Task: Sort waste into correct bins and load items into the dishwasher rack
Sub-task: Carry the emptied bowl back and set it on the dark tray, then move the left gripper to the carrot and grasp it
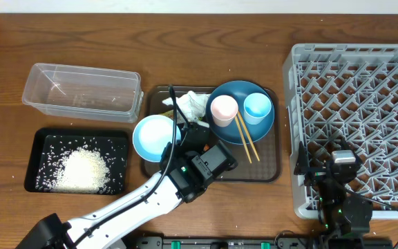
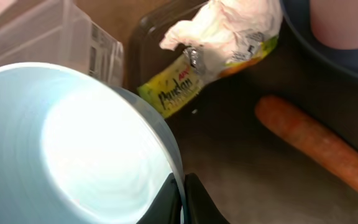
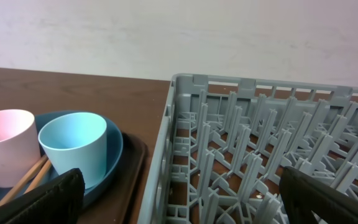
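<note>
The light blue bowl (image 1: 154, 137) is found at the 9 o'clock end of the brown serving tray (image 1: 268, 174), at 8 o'clock from the blue plate (image 1: 223, 135). Its rim is pinched at roughly 4 o'clock by the left gripper (image 2: 182, 194), whose jaws are clamped tight on the thin wall. The right gripper (image 3: 180, 177) is spread wide and grasps nothing, over the 9 o'clock edge of the dishwasher rack (image 1: 358, 104). Whether the bowl is lifted or resting cannot be told. A 1-point pinch on a thin rim is judged liable to let the bowl swing or slip in carriage. The path toward the rack at 3 o'clock crosses the pink cup (image 1: 223, 109), the light blue cup (image 1: 257, 107) and the 2 chopsticks (image 1: 246, 138), which could be knocked by a low bowl. The carrot (image 2: 322, 152) and the wrapper (image 2: 173, 90) tucked under the tissue (image 2: 229, 28) are shown clearly only by the left wrist view. The rice (image 1: 81, 169) in the black tray (image 1: 36, 138) and the clear tub (image 1: 81, 90) at its 12 o'clock are shown whole only from overhead.
</note>
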`<state>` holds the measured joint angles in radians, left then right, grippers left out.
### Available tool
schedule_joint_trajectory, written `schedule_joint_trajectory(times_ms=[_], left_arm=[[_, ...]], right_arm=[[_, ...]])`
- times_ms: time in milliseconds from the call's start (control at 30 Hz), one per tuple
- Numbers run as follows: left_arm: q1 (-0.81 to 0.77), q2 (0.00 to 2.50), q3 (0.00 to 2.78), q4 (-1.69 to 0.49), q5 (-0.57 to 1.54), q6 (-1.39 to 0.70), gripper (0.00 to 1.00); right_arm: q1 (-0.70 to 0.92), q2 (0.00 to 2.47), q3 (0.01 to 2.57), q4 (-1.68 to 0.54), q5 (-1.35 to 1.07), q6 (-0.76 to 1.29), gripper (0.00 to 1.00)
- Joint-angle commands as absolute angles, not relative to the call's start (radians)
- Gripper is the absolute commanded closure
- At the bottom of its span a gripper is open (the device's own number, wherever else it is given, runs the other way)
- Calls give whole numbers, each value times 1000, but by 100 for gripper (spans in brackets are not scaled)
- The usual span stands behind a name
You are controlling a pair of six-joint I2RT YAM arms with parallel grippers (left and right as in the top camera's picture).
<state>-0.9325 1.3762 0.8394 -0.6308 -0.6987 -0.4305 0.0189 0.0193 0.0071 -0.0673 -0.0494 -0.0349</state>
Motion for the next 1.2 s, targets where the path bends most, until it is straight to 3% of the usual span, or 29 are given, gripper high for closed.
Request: schedule_joint_trajectory(times_ms=[0,367,867,1000,1100,1167], left_arm=[[-936,1369,830,-645,-750,-397,94],[-936,1380,822,-623,-370,-455,93],[-936,1554,821,-588,-352,-481,92],[-936,1567,821,-577,-351,-485,83],[-931,1563,823,-573,-352,-484,62],[-924,1552,823,-574,-352,-484,62]], right_arm=[[19,19,6,-71,-50,-39,1],[19,19,6,-71,-50,-38,1],[19,19,6,-71,-50,-39,1],[19,19,6,-71,-50,-39,1],[19,19,6,-71,-50,-39,1],[19,19,6,-71,-50,-39,1]])
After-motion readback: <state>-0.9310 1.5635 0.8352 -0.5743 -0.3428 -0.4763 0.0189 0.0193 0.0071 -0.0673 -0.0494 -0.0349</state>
